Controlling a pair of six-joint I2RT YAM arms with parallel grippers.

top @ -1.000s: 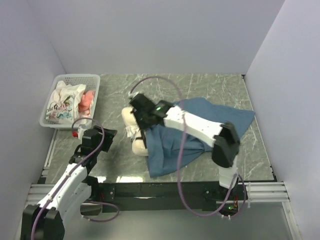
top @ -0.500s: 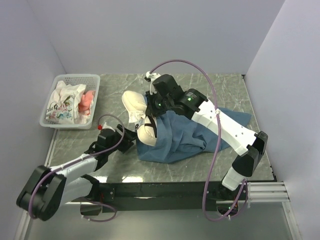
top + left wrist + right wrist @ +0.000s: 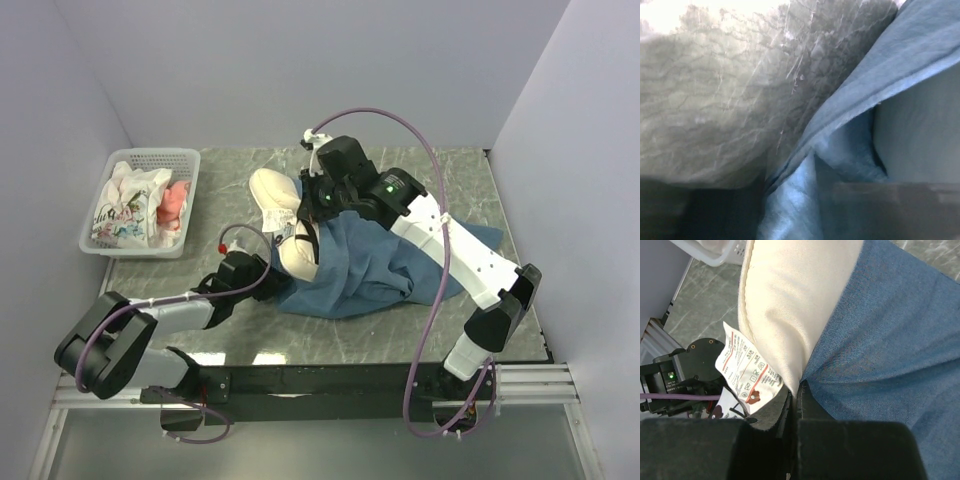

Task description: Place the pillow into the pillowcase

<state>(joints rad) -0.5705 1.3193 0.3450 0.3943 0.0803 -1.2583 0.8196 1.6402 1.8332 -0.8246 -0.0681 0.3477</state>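
The cream pillow (image 3: 272,190) sticks out to the left of the blue pillowcase (image 3: 370,265), its right part under the blue cloth. My right gripper (image 3: 303,228) is shut on the pillow's seam (image 3: 790,300) beside its white care label (image 3: 747,372). The pillowcase (image 3: 890,330) drapes against the right finger. My left gripper (image 3: 272,285) lies low on the table at the pillowcase's near-left edge. In the left wrist view its blurred jaws (image 3: 800,200) stand apart, with a fold of the pillowcase (image 3: 920,45) between them.
A white basket (image 3: 150,158) holding white floral and pink cloths stands at the far left. The grey marble table (image 3: 460,170) is walled on three sides. The right arm arches over the pillowcase, and its purple cable loops above.
The right gripper carried the pillow's edge up and back. The left arm moved right along the table to the pillowcase's edge, and its jaws have narrowed.
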